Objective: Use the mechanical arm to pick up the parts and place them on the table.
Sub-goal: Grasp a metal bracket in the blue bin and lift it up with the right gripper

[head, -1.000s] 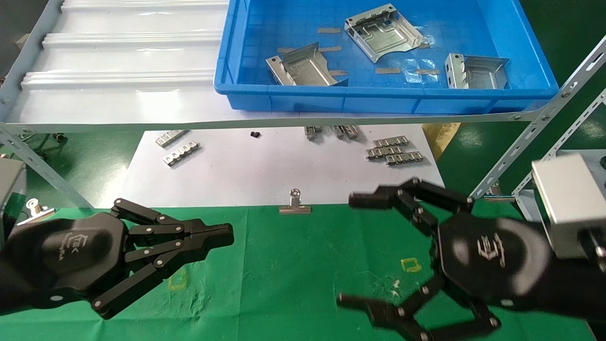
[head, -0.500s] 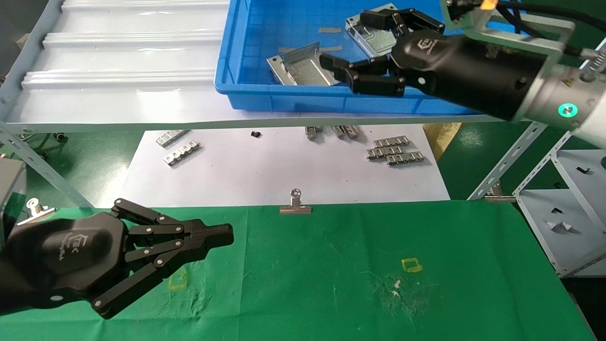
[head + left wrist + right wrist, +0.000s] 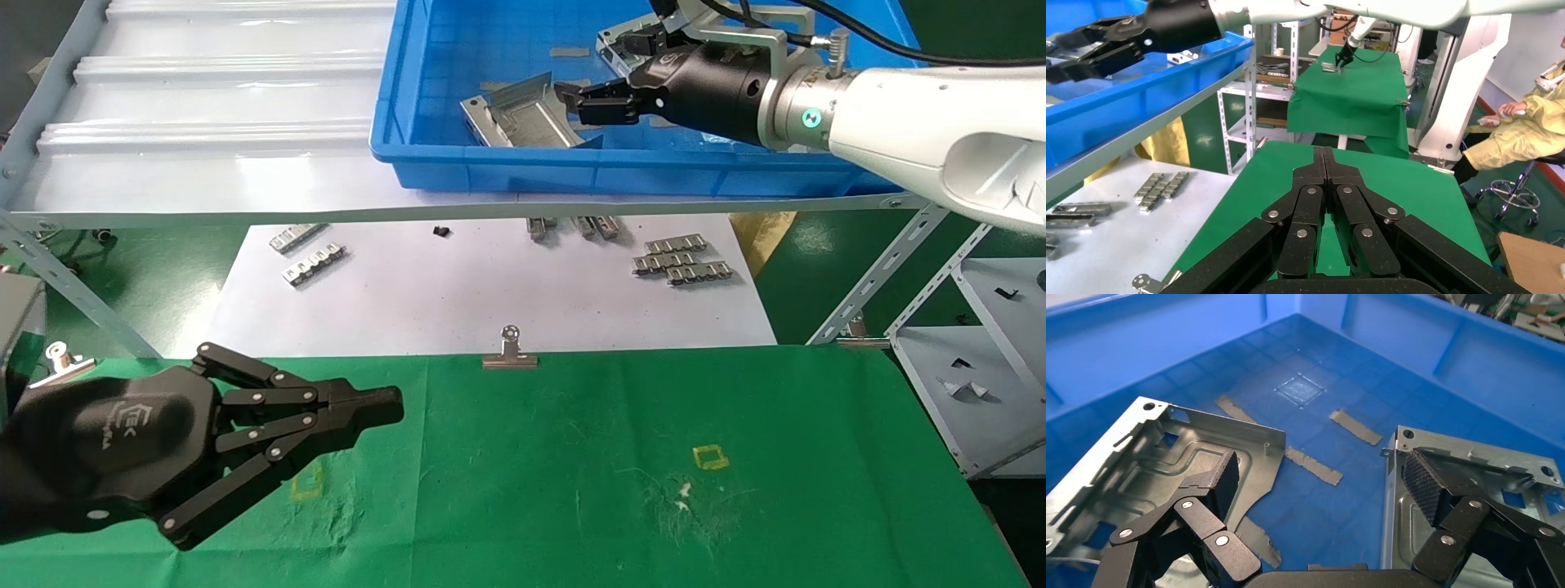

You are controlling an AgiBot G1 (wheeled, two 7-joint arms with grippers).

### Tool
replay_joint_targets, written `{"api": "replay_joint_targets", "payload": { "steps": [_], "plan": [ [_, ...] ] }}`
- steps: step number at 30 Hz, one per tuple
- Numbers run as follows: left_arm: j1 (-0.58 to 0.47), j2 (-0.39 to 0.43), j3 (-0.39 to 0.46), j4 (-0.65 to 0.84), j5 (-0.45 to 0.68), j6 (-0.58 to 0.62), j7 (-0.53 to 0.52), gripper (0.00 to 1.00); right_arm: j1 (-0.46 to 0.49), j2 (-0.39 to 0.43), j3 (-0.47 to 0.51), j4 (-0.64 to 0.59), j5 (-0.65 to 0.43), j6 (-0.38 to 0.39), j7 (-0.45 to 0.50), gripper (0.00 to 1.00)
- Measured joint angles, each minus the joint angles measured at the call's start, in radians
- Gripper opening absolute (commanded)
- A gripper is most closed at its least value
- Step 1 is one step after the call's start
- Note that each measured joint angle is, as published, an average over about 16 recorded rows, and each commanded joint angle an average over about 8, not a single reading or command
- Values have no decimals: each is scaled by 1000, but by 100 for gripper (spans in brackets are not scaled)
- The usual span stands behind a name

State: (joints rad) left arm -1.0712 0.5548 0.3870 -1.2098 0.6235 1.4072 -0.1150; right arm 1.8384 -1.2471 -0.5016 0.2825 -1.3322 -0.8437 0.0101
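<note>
My right gripper is open and empty inside the blue bin on the raised shelf. In the right wrist view its fingers hang just above the bin floor, one over each of two silver brackets, touching neither. In the head view one bracket lies by the bin's front wall, and another is partly hidden behind the gripper. A third is hidden by the arm. My left gripper is shut and empty, parked over the left of the green table.
Below the shelf a white sheet carries small ribbed strips. A binder clip sits at the cloth's far edge and another clip at far left. A slanted shelf strut and a grey rack stand at right.
My right gripper moved level from over the green table into the blue bin and reached further in over the brackets, still open. The left arm has not moved.
</note>
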Motion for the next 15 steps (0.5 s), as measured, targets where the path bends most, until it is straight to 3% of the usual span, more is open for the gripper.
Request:
{"api": "replay_joint_targets", "payload": {
  "steps": [7,15],
  "plan": [
    [0,0,0,0,0,0,0,0,74,-68,-26,-154,-39,58,5,0],
    [0,0,0,0,0,0,0,0,101,-97,-39,-226,-56,116,38,0]
  ]
}}
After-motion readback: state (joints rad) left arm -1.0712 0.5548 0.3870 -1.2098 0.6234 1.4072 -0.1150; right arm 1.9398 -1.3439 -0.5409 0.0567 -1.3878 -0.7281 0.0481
